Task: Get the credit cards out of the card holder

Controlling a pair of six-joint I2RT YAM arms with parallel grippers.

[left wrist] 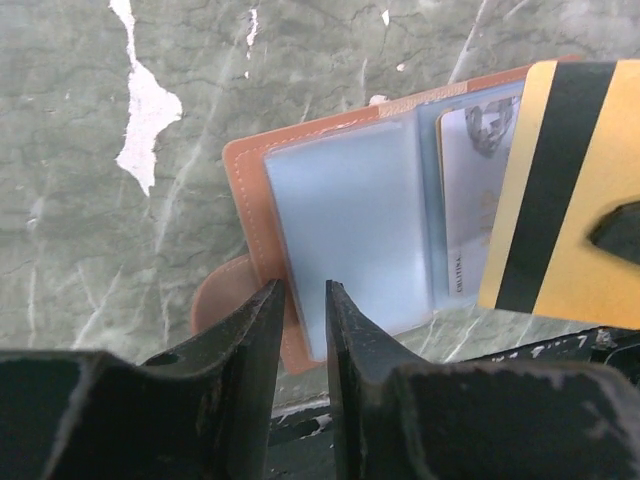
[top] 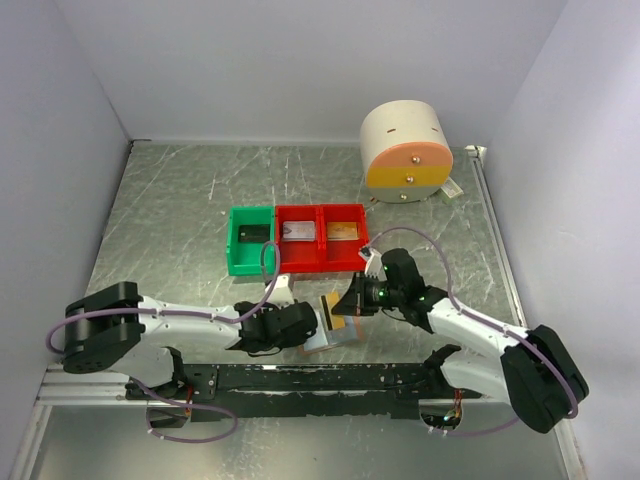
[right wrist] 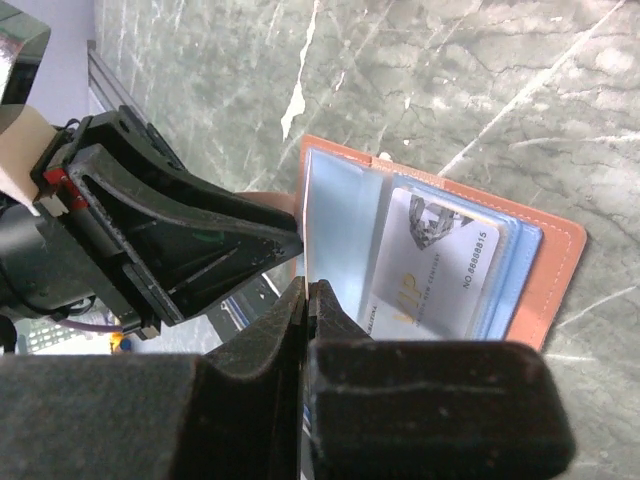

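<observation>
Left edge lies open; the green bin [top: 250, 240] and red bins [top: 322, 238] bar the middle, a cream cylinder [top: 404, 150] the far right corner.

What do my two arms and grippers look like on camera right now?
Both the left arm and right arm have white links, bulky black joints and looping purplish cables. The left gripper and right gripper have black, tapered fingers, scuffed grey along the edges.
</observation>
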